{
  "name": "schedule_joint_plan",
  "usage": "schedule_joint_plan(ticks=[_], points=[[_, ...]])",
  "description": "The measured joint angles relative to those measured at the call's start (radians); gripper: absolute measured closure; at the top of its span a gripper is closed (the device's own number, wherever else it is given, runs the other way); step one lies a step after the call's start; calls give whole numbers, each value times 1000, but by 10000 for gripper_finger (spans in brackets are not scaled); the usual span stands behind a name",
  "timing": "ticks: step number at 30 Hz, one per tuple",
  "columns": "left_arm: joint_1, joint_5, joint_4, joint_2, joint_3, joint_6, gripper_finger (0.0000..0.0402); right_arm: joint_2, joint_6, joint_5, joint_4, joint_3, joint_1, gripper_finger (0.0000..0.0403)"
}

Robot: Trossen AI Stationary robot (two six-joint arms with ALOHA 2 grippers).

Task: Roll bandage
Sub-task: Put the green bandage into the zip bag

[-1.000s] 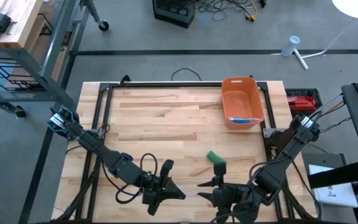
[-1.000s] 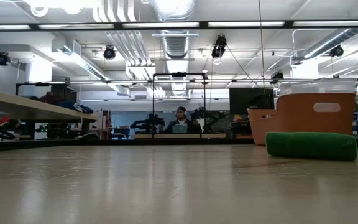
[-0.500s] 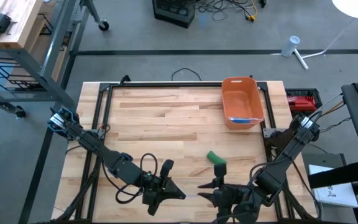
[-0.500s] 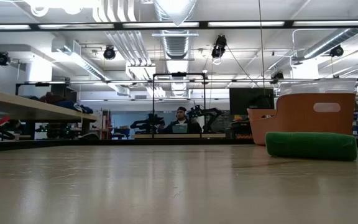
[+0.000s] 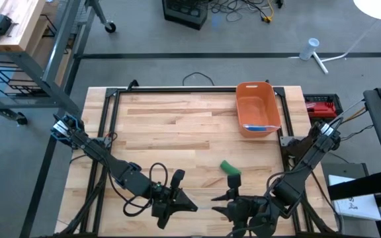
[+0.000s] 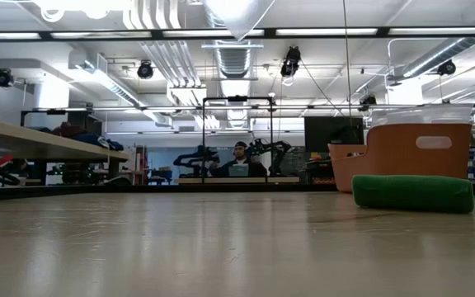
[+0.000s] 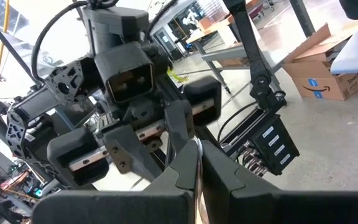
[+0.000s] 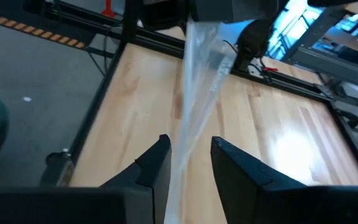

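A green rolled bandage (image 5: 230,168) (image 6: 412,193) lies on its side on the wooden table (image 5: 170,125), right of the middle. At the table's near edge my two grippers face each other, tips close. My left gripper (image 5: 194,206) (image 7: 197,180) is shut on a thin translucent strip (image 8: 197,81). The strip runs across to my right gripper (image 5: 215,211) (image 8: 190,158), which is open with the strip passing between its fingers. Neither gripper shows in the low view. My left gripper pinches one end of the translucent strip (image 7: 196,167) between its two fingers, which lie level and come from the table's left. The strip stretches straight away from them, clear of the table. My right gripper has the strip between its fingers (image 8: 160,163); I cannot tell whether they touch it.
An orange bin (image 5: 256,109) (image 6: 402,153) stands at the far right of the table, beyond the green roll. Black frame rails (image 5: 111,132) run along the table's sides. The table's left and middle lie bare.
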Motion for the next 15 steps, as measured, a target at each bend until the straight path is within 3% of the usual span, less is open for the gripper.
schedule_joint_plan(ticks=[15], points=[[0, 0, -6, 0, 0, 0, 401, -11, 86, -4, -40, -6, -5, 304]])
